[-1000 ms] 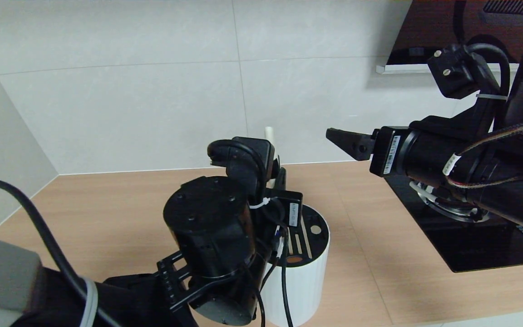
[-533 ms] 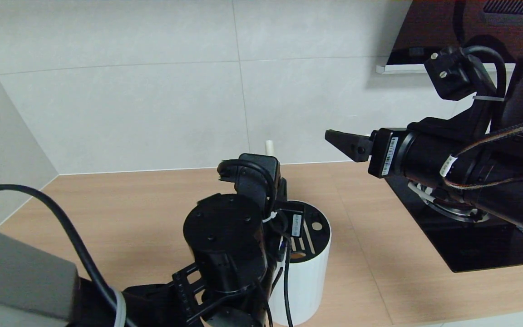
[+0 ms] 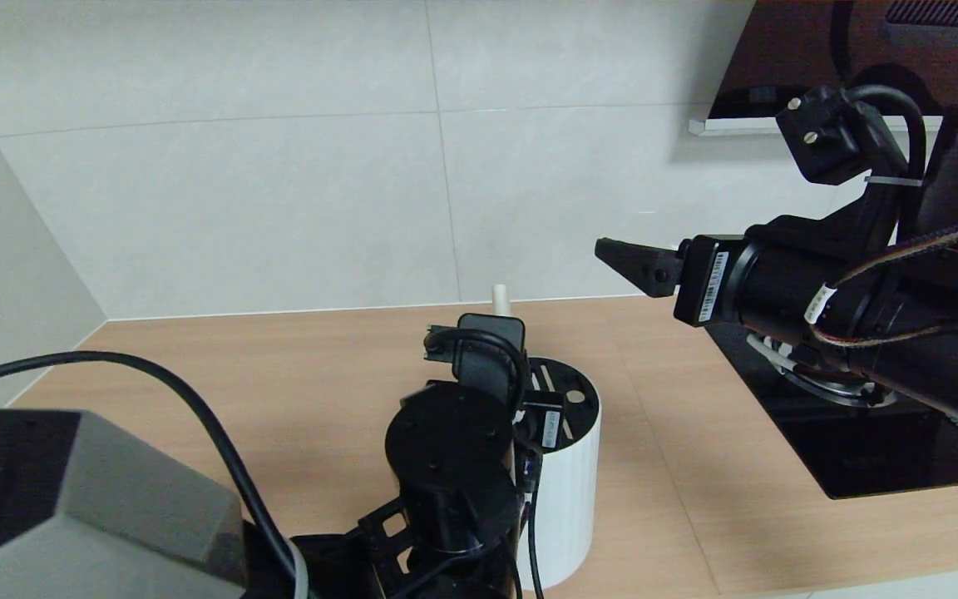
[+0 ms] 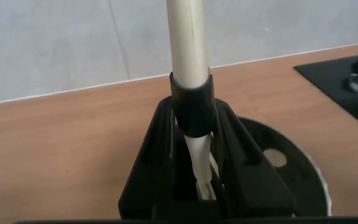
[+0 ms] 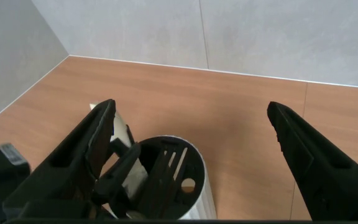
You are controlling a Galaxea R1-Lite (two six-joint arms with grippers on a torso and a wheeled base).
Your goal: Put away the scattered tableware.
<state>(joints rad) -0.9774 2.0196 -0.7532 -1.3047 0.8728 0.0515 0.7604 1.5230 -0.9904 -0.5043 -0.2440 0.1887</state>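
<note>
- Head view: the left gripper [image 3: 529,399] hangs directly over the white holder [image 3: 566,499]. A cream utensil [image 3: 499,298] stands up above the gripper. The right gripper [image 3: 624,259] is well apart from them, higher up.
- Left wrist view: the left gripper's [image 4: 192,124] 2 fingers [image 4: 160,155] pinch the utensil [image 4: 185,37] upright. The holder's slotted top [image 4: 291,180] sits just below.
- Right wrist view: the right gripper's [image 5: 191,109] 2 fingers [image 5: 98,143] are spread wide, with the holder [image 5: 209,193] beneath them.

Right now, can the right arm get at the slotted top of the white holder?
Probably not cleanly. The left pincer sits over the top of the holder, shut on the cream-handled utensil and covering most slots. The open right pincer hangs above, off to the right; only the right edge looks free.
</note>
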